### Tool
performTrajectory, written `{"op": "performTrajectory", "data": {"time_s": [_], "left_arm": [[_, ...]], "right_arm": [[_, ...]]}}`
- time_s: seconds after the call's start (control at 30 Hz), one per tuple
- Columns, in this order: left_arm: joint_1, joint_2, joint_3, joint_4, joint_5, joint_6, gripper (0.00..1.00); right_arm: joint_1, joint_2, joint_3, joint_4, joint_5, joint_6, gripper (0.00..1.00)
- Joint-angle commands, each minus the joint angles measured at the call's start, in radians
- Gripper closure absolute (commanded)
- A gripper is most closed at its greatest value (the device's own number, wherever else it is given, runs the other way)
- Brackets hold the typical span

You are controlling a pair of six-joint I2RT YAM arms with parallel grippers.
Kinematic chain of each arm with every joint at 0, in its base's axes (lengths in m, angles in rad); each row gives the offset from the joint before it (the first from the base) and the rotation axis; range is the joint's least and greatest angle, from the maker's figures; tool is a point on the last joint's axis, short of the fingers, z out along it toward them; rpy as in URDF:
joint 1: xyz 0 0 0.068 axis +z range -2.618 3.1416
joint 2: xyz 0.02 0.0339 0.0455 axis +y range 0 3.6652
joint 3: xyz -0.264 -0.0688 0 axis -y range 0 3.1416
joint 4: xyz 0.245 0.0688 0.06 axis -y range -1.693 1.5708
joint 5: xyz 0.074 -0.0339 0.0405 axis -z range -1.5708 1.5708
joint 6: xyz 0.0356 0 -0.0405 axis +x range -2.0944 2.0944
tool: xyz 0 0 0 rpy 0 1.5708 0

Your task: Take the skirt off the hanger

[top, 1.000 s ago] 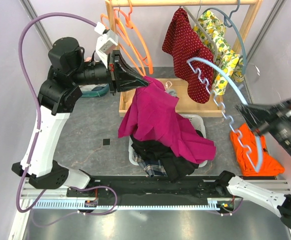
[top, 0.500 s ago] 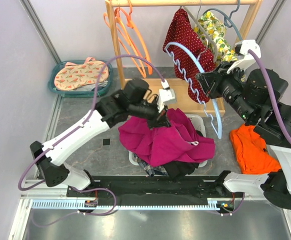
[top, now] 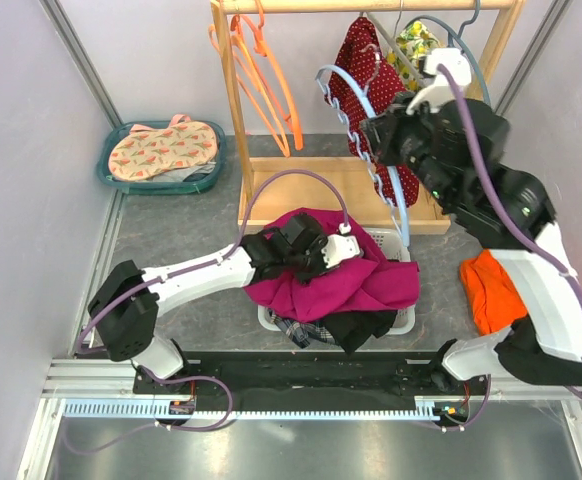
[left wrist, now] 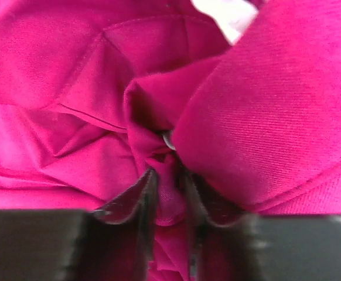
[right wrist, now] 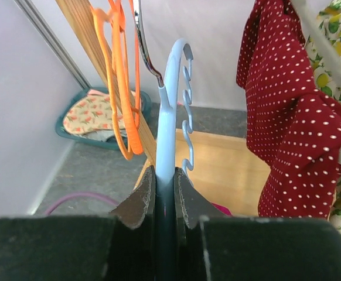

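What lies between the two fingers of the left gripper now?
A fold of the magenta skirt lies between the fingers of the left gripper; the left wrist view shows it.

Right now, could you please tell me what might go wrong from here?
1. A fold of the magenta skirt lies between the fingers of the left gripper; pulling away could drag it off the white basket.
2. The blue hanger, held in the right gripper, is close to the orange hangers and the red dotted garment; it might snag them.
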Motion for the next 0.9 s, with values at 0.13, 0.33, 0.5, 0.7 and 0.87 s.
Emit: {"op": "performTrajectory", "data": {"time_s": [0.13, 0.33, 0.5, 0.7, 0.87], "left_arm": [[-0.145, 0.093, -0.233, 0.235, -0.319, 0.151, 0.01], [-0.179, 0.073, -0.195, 0.193, -0.417, 0.101, 0.01], [-0.182, 0.067, 0.033, -0.066, -0.5, 0.003, 0.01], [-0.182, -0.118, 0.19, -0.15, -0.473, -0.034, 0.01], [-0.182, -0.235, 0.25, -0.154, -0.414, -0.03, 0.0]], "right_arm": [[-0.022, 0.123, 0.133, 0.077, 0.042, -0.044, 1.0], [-0.111, 0.206, 0.231, 0.101, -0.05, -0.024, 1.0], [-0.155, 0.285, 0.299, 0.136, -0.116, -0.024, 1.0], [-0.181, 0.37, 0.328, 0.192, -0.193, -0.041, 1.0], [-0.206, 0.426, 0.35, 0.228, -0.222, -0.05, 1.0]]}}
